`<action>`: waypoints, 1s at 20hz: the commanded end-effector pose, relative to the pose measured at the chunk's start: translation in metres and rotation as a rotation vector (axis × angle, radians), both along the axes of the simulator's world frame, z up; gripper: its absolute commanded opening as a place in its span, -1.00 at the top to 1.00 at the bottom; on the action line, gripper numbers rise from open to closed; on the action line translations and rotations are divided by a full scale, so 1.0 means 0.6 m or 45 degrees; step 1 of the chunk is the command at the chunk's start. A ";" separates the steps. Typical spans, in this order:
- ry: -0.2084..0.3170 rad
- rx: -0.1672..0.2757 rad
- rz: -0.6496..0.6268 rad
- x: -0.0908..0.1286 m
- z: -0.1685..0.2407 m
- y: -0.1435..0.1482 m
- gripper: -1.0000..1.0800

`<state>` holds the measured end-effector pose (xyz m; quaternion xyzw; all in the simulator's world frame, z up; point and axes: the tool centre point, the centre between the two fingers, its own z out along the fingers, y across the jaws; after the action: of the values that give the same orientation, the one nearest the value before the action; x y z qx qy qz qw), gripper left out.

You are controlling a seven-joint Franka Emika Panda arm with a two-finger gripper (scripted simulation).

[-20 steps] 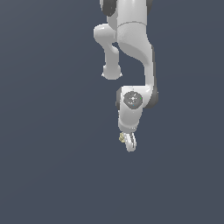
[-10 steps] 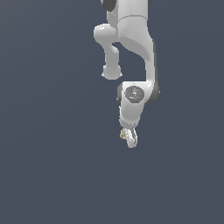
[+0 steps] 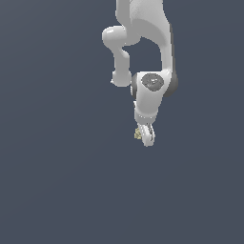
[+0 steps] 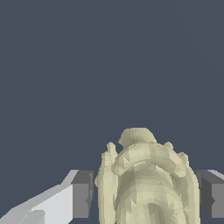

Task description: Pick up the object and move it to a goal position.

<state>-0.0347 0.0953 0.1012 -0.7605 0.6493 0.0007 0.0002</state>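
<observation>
Exterior view: white arm (image 3: 155,57) reached down w/ gripper (image 3: 146,135) clamped on pale yellow-beige object (image 3: 138,134), clump peeked out on exterior view's left, wrist view: bumpy object (image 4: 146,179) sat btwn dark finger pads (image 4: 82,194), pressed both sides.

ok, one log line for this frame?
phase: carry | end effector: fingers either side of clump | contact: yes | goal: not visible
</observation>
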 end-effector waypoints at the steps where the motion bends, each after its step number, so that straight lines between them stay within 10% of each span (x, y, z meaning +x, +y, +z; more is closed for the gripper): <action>1: -0.001 0.001 0.000 -0.024 0.028 0.010 1.00; 20: -0.001 -0.002 0.000 -0.125 0.152 0.054 1.00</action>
<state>-0.1082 0.1270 0.1905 -0.7608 0.6490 -0.0003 0.0003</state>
